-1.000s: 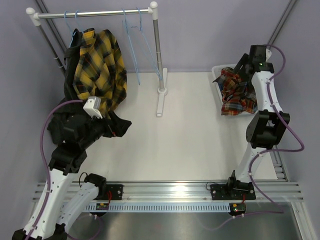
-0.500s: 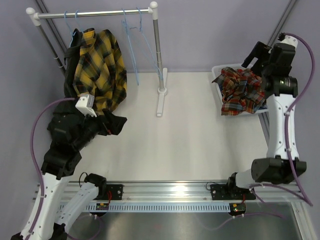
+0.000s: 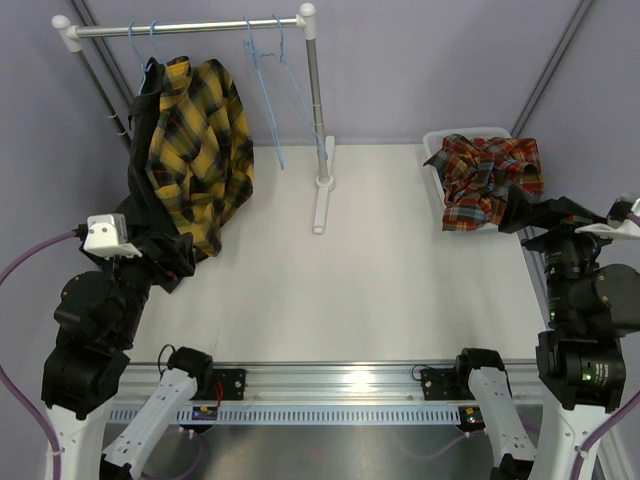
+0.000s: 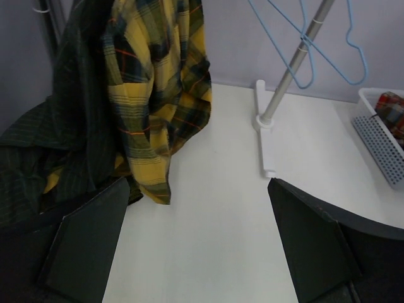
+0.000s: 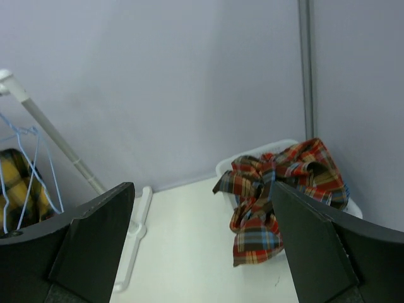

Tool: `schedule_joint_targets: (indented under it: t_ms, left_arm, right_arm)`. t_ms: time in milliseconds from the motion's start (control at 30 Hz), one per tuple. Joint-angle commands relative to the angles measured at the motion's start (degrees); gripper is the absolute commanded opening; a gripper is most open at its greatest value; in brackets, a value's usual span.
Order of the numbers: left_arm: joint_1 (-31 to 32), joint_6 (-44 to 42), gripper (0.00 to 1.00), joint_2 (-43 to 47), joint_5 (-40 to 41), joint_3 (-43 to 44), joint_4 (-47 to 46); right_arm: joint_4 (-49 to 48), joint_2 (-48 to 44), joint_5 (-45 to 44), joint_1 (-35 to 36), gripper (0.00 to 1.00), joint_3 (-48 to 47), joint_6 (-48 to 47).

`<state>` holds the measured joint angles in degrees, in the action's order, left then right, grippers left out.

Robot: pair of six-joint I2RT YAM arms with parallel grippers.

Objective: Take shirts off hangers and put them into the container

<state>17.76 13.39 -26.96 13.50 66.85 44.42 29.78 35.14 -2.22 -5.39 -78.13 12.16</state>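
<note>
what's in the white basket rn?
The red plaid shirt fills the container, with part of it hanging over the rim. Anything beneath it is covered, so I can't tell whether another shirt lies under it.

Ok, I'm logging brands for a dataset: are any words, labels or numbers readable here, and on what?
None can be read.
The yellow shirt, red shirt, basket and rail show no print.
The coloured marks by the arm bases are too small to read.
</note>
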Motion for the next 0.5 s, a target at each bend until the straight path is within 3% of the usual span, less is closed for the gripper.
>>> schedule_joint_targets:
  t_ms: [0, 233, 467]
  left_arm:
    - [0.26, -2.23, 0.99, 1.73, 6.36, 1.97, 3.38]
    - [0.26, -0.64, 0.99, 6.22, 5.32, 1.62, 7.69]
    - [0.26, 1.03, 0.99, 8.68, 3.38, 2.14, 12.44]
  right_arm:
    - [3.52, -3.21, 1.52, 2.22, 1.00, 7.00, -0.56]
    - [7.57, -15.43, -0.24, 6.69, 1.00, 12.38, -2.58]
    - [9.42, -20.19, 0.72, 7.94, 0.99, 14.58, -1.71]
